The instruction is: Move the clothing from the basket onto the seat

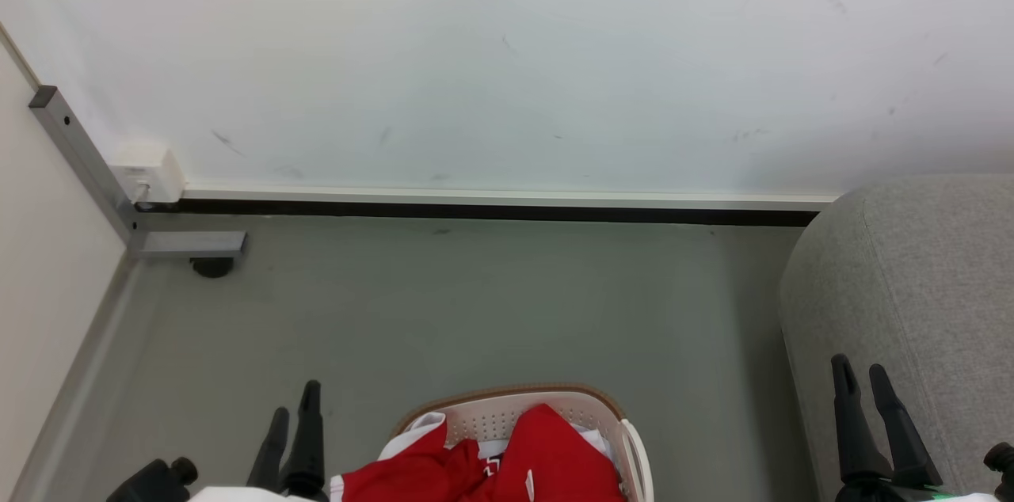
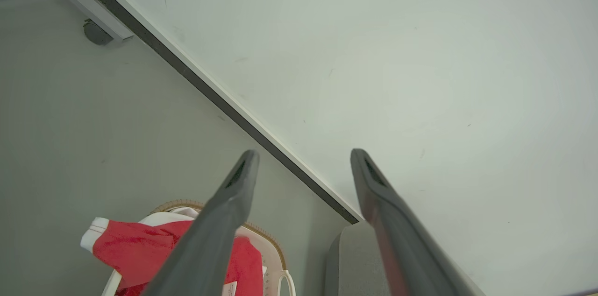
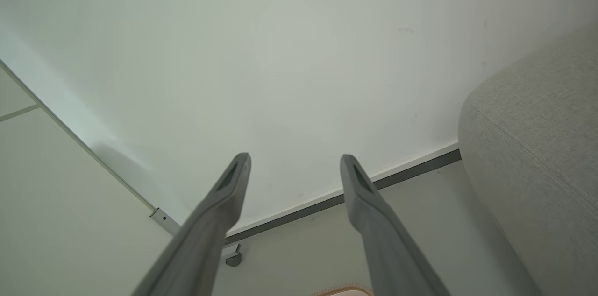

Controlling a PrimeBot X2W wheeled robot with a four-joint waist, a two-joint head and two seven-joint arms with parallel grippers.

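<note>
Red clothing (image 1: 507, 462) with white trim lies heaped in the white perforated basket (image 1: 554, 405) at the bottom middle of the head view; a sleeve hangs over its left rim (image 2: 117, 247). The grey upholstered seat (image 1: 911, 288) rises at the right. My left gripper (image 1: 295, 401) stands open to the left of the basket, above the floor, holding nothing. My right gripper (image 1: 862, 374) is open in front of the seat's rounded end, also with nothing in it. In the wrist views both pairs of fingers (image 2: 243, 179) (image 3: 236, 177) stand well apart, pointing toward the wall.
A white wall with a dark skirting strip (image 1: 491, 211) runs behind the grey floor (image 1: 475, 304). A metal frame leg with a black foot (image 1: 212, 264) and a white wall box (image 1: 150, 173) sit at the left corner.
</note>
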